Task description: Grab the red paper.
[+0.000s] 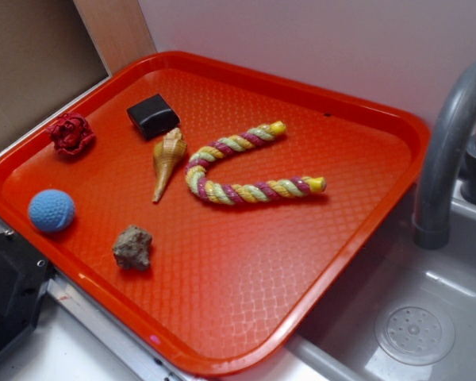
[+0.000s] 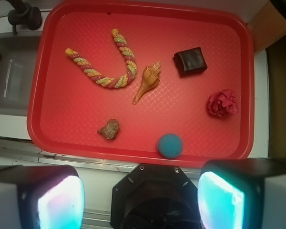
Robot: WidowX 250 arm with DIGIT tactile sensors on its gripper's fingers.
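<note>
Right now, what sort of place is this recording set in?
Probably a toy kitchen sink setup: a grey faucet over a plastic sink basin with a drain, and an orange-red tray of small props alongside.

The pincer hangs high — fingers spread wide, empty.

- An orange-red tray with a textured floor and raised rim holds several small things.
- A twisted rope toy, striped yellow, pink and green, curves in a U near the middle.
- A tan spiral seashell lies just left of the rope.
- A small black block sits beyond the shell.
- A blue ball rests by the near-left rim.
- A brown-grey rock lies right of the ball.
- A grey sink with a curved tap lies right of the tray.
</note>
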